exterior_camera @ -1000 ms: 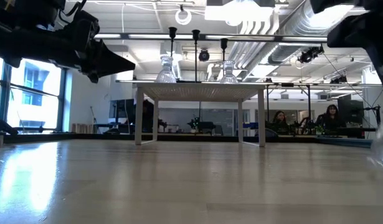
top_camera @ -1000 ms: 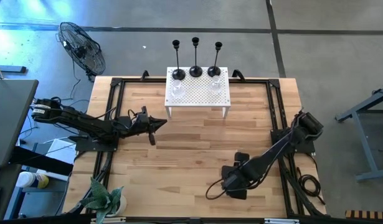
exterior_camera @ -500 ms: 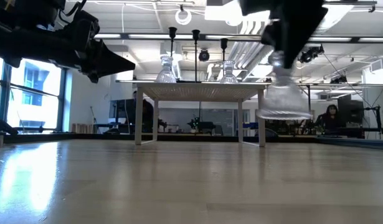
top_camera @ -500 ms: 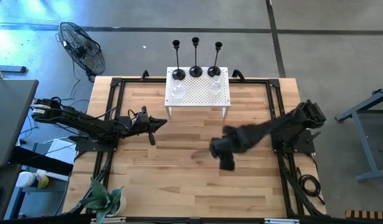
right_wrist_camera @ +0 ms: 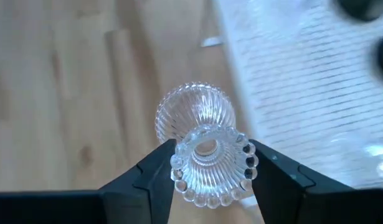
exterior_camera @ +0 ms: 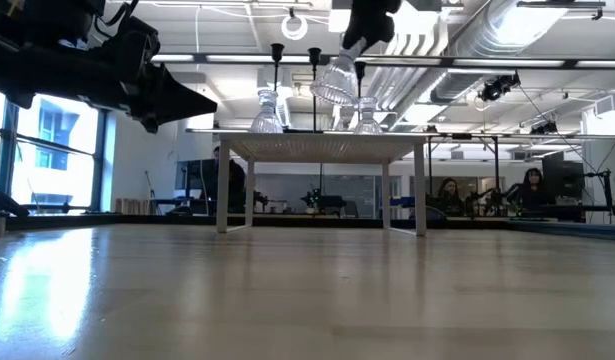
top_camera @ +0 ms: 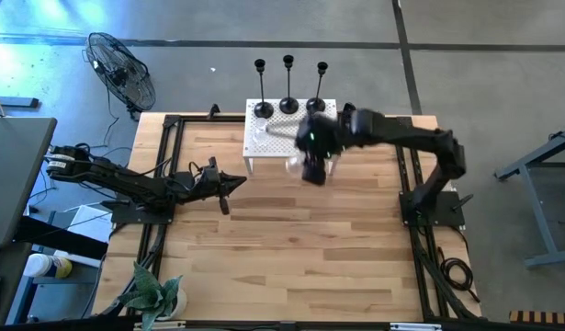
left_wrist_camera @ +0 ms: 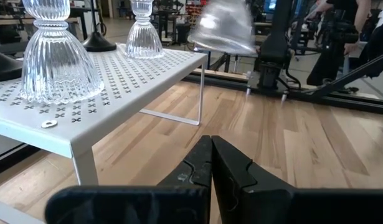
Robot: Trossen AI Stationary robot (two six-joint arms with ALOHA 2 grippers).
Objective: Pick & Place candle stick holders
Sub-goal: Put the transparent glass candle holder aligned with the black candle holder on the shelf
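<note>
Three black candle stick holders (top_camera: 288, 87) stand by their round bases along the far edge of a white perforated stand (top_camera: 280, 147); they also show in the low view (exterior_camera: 314, 85). Two clear ribbed glass holders (left_wrist_camera: 54, 56) (left_wrist_camera: 143, 34) stand on the stand. My right gripper (top_camera: 311, 167) is over the stand's near edge, holding a third clear glass holder (exterior_camera: 337, 80). My left gripper (top_camera: 229, 184) is shut and empty above the table's left side, left of the stand. My right gripper pinches the glass holder's beaded top cup (right_wrist_camera: 210, 163) between its two fingers (right_wrist_camera: 155, 167), one on each side. The fingers come from above, pointing down. The holder hangs tilted below them, its bell-shaped base (right_wrist_camera: 196, 112) lowest, clear of the stand and the table.
Black frame rails (top_camera: 167, 165) run along the table's left and right sides. A potted plant (top_camera: 158, 296) stands at the near left corner. A fan (top_camera: 121, 69) stands on the floor beyond the far left. People (exterior_camera: 532, 185) sit in the room behind.
My right gripper has swung from low over the table's near right up and toward the far edge, ending over the stand's near edge. The glass holder went with it, lifted well clear of the table and now tilted.
</note>
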